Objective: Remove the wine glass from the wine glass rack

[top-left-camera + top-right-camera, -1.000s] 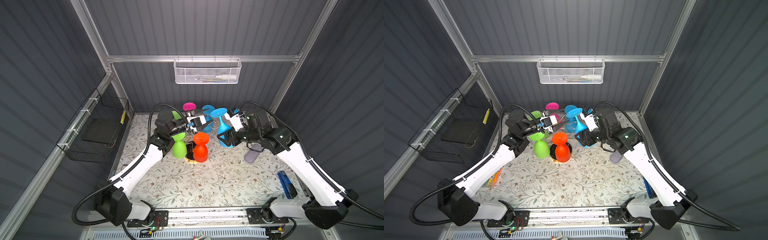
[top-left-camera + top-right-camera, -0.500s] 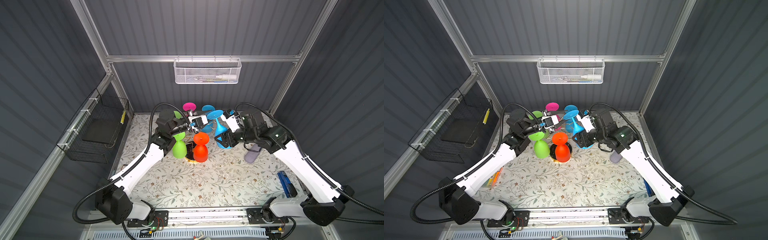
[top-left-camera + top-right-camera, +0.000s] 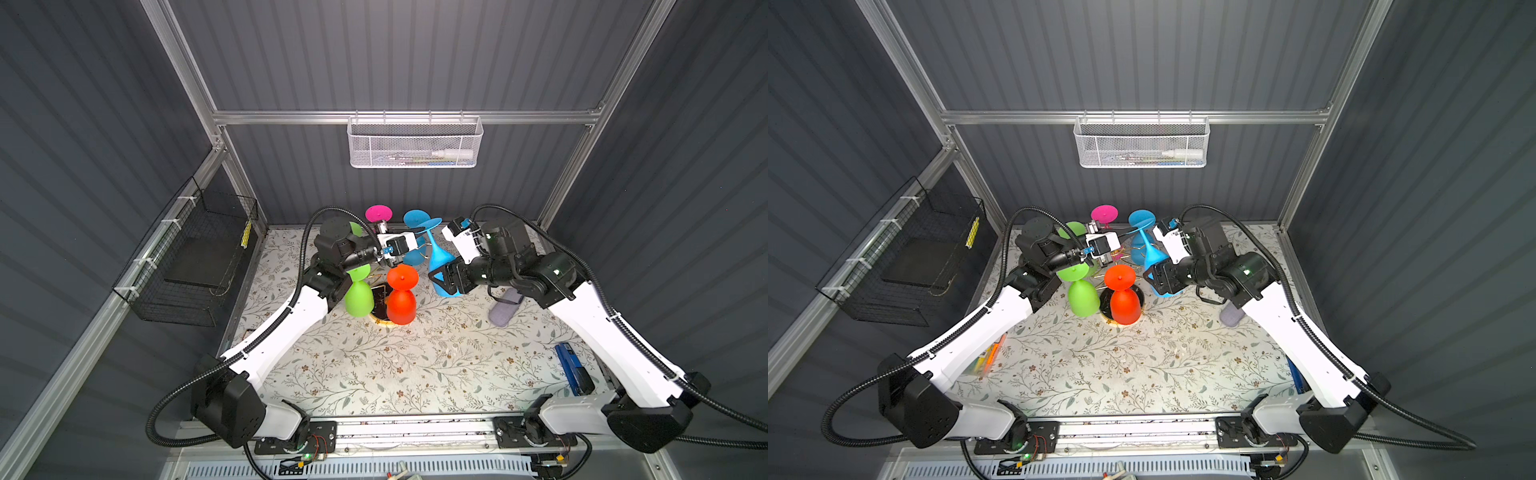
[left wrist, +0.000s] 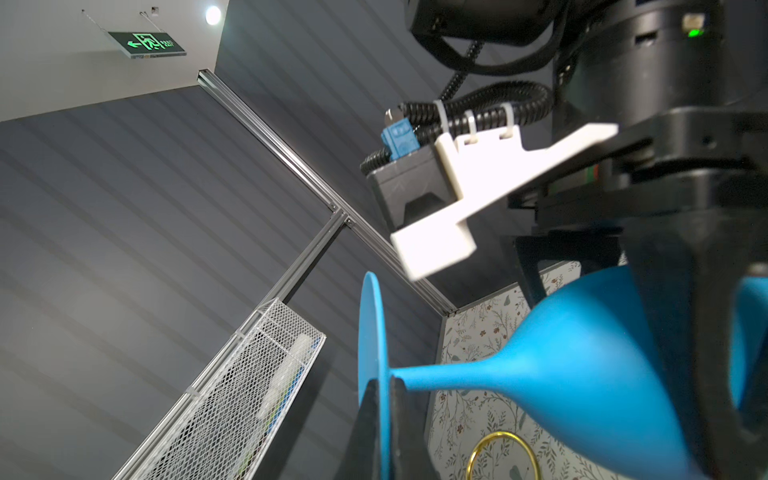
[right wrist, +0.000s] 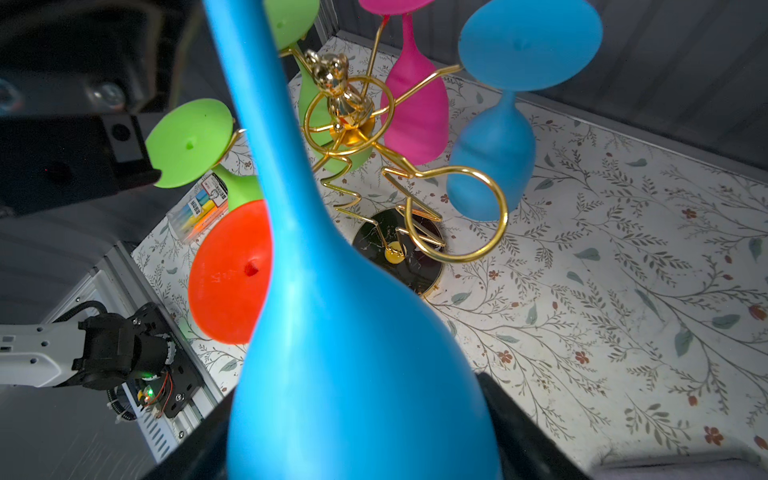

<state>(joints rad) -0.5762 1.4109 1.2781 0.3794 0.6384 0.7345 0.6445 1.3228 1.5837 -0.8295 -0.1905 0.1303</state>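
Jaws, left gripper (image 4: 384, 419): shut edge-on over the rim of the blue glass's (image 4: 582, 374) foot disc, 1 finger on each face.

Jaws, right gripper (image 5: 361, 428): spread wide, 1 black finger on either side of the bowl and close against it. Cannot tell whether they press the bowl or only flank it.

Blue glass position: off the rack (image 5: 353, 124), just to its right in both top views. It is tilted, with the foot high and toward the back wall and the bowl lower and toward the front right. The stem runs between the 2 grippers. Cannot tell whether the bowl's mouth touches the cloth (image 3: 395, 365).

Rack: upright at the back middle of the table, with its black base (image 5: 399, 253) on the cloth. 1 loop (image 5: 457, 216) is empty and stands apart from the held stem in the right wrist view.

5 glasses hang bowl-down on the other arms:
- green glass (image 3: 358, 295), front left
- 2nd green glass (image 3: 1073, 230), behind the left gripper
- pink glass (image 3: 378, 213), at the back
- orange glass (image 3: 401, 299), at the front
- 2nd blue glass (image 5: 494, 166), back right, just beside the held glass's foot in both top views

Gray pouch (image 3: 505, 307) lies on the cloth near the right forearm.
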